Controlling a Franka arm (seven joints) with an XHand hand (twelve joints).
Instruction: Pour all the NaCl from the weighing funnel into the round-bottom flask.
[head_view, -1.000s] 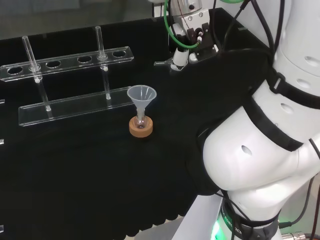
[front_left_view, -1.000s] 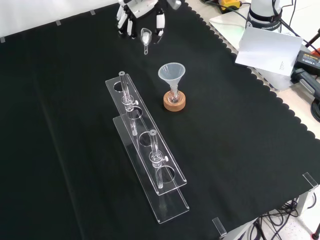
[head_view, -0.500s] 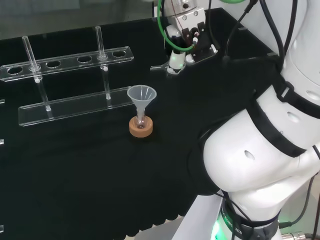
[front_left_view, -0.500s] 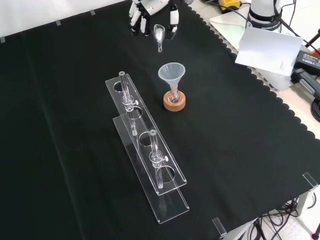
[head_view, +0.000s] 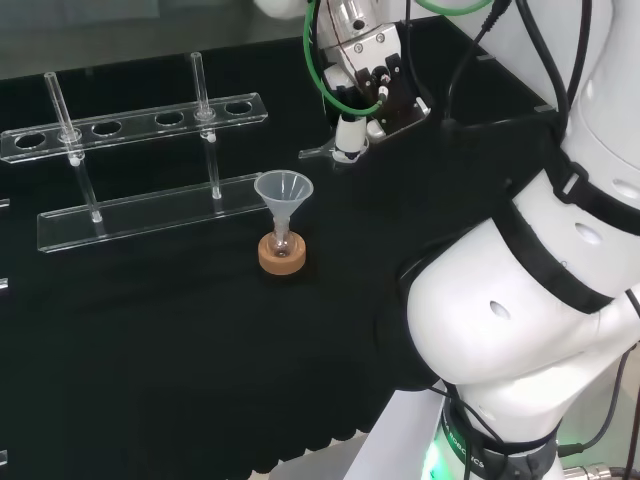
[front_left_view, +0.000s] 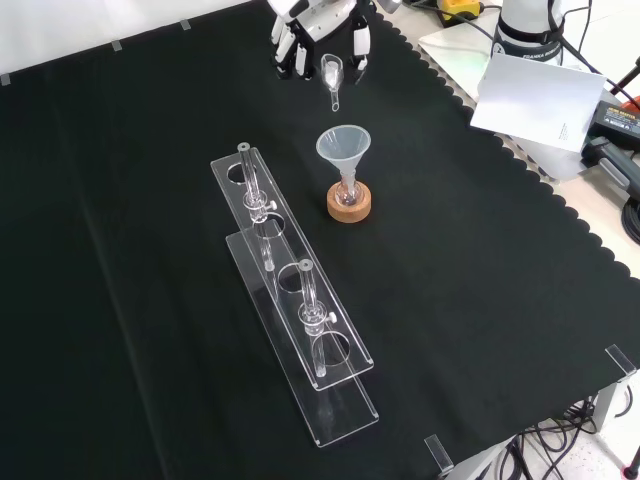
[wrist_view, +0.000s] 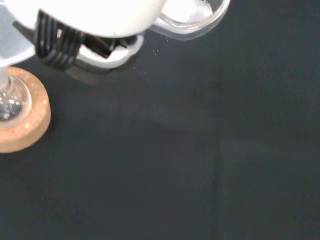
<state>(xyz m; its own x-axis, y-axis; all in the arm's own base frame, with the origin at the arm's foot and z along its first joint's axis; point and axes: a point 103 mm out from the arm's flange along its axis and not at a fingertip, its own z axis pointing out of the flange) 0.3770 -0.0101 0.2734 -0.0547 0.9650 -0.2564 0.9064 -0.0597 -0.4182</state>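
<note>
A small round-bottom flask stands on a cork ring mid-cloth, with a clear plastic funnel in its neck. The front view shows the same funnel and cork ring. The hand hovers beyond them, fingers curled on a clear weighing funnel whose spout hangs down, short of the plastic funnel's rim. In the head view the hand is right of and above the flask. The wrist view shows white powder in the weighing funnel, beside the hand, with the cork ring off to one side.
A clear acrylic tube rack holding two glass tubes lies in front of the flask in the front view, and left of it in the head view. White papers lie off the cloth's right edge.
The hand has carried the weighing funnel closer to the plastic funnel: right and a little lower in the front view, leftward in the head view. Flask and rack have not moved.
</note>
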